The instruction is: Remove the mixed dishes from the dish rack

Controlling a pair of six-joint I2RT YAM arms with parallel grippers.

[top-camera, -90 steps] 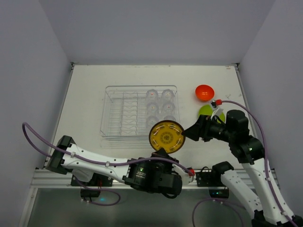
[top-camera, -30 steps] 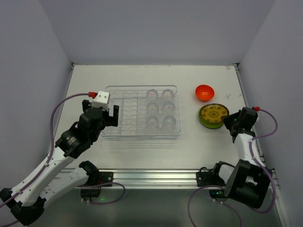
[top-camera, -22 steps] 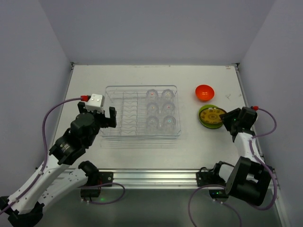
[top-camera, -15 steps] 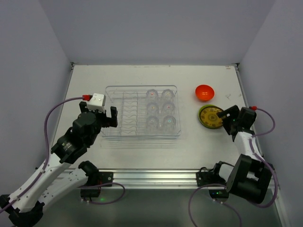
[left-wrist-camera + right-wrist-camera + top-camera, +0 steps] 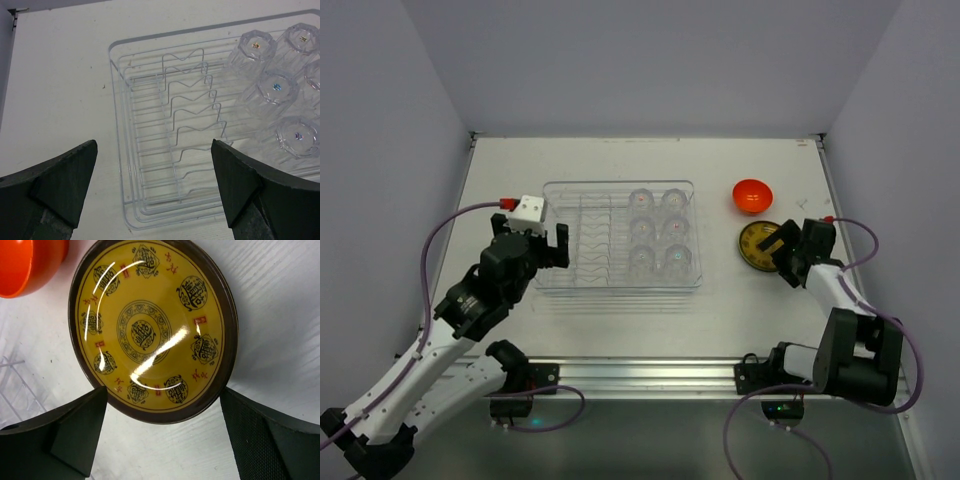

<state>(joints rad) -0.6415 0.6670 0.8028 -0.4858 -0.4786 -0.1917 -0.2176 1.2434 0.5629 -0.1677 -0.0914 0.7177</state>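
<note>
The clear dish rack (image 5: 582,262) sits mid-table, its left slots bare. Several upturned glass cups (image 5: 658,232) fill its right end, also seen in the left wrist view (image 5: 274,87). My left gripper (image 5: 535,250) hovers open over the rack's left edge (image 5: 122,150) with nothing between its fingers. To the right of the rack a yellow patterned plate (image 5: 760,246) with a dark rim lies flat on a green plate. An orange bowl (image 5: 752,195) stands just behind it. My right gripper (image 5: 164,390) is open at the plate's (image 5: 152,330) near edge, jaws apart on either side, not gripping it.
The orange bowl (image 5: 27,262) almost touches the plate's far rim. A corner of the rack (image 5: 9,385) shows left of the right gripper. Grey walls close in the table on three sides; a metal rail runs along the near edge.
My right gripper has opened and let go of the yellow plate, which now lies flat by the orange bowl. The right wrist has moved down and to the right. The left arm has moved left, over the rack's left edge.
</note>
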